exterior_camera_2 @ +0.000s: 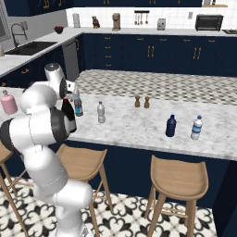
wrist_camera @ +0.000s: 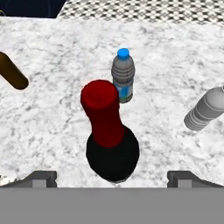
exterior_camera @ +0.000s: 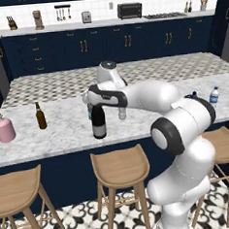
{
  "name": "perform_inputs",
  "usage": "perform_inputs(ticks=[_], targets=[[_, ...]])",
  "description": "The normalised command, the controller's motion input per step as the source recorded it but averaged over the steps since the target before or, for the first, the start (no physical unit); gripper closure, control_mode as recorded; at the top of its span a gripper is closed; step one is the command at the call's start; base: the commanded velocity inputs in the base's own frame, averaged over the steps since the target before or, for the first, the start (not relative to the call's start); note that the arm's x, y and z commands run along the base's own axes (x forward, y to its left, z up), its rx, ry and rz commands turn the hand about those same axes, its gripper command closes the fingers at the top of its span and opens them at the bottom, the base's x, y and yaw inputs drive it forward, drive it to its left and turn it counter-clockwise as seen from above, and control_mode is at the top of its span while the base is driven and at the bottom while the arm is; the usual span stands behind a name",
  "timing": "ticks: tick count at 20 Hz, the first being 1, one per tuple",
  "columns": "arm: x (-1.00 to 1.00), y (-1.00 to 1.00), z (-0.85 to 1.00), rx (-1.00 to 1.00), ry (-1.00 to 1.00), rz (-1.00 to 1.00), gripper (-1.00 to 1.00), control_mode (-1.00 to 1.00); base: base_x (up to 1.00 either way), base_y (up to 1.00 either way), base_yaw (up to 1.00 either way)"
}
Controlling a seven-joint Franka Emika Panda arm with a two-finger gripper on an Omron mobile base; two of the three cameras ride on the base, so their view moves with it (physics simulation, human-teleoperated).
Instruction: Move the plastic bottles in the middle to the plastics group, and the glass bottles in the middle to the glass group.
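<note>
- Hand view looks straight down on the wine bottle [wrist_camera: 109, 135], its red capped neck rising between the two finger tips, which stand wide apart at either side and touch nothing; the gripper [wrist_camera: 111, 178] is spread open above the bottle.
- From the left base view the arm's wrist covers the top of the wine bottle [exterior_camera: 98, 123], so just its dark body and grey label show; the gripper itself is partly in sight there.
- The water bottle with the blue cap [wrist_camera: 123, 75] stands just behind the wine bottle in the hand view; in the left base view it is mostly hidden behind the arm.
- The clear bottle [exterior_camera_2: 101, 112] stands on the marble counter [exterior_camera_2: 139, 125] a little to the right of the wine bottle [exterior_camera_2: 68, 115]; in the hand view it is cut off at the right edge.
- No label is sharp enough to read.
- Right base view alone gives the plastics group whole: the navy bottle [exterior_camera_2: 171, 126] and the blue-labelled water bottle [exterior_camera_2: 196, 128], side by side, well apart from the middle.
- Left base view shows the glass group, the pink bottle [exterior_camera: 4, 128] and the brown beer bottle [exterior_camera: 40, 116], far left on the counter.
</note>
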Motion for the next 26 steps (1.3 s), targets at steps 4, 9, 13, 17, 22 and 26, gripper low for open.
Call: perform_inputs(ticks=[4,9,13,17,22,26], targets=[[0.17,0.02,-0.25,0.00,0.06,0.00,-1.00,-1.00,0.00,0.00,0.00],[0.00,0.05,-0.17,0.00,0.00,0.00,-1.00,-1.00,0.00,0.00,0.00],[0.02,0.13,-0.17,-0.01,0.00,0.00,-1.00,-1.00,0.00,0.00,0.00],[0.06,0.07,-0.19,-0.01,0.00,0.00,-1.00,-1.00,0.00,0.00,0.00],[0.09,0.05,-0.06,0.00,0.00,0.00,-1.00,-1.00,0.00,0.00,0.00],[0.03,0.00,0.00,0.00,0.00,0.00,-1.00,-1.00,0.00,0.00,0.00]])
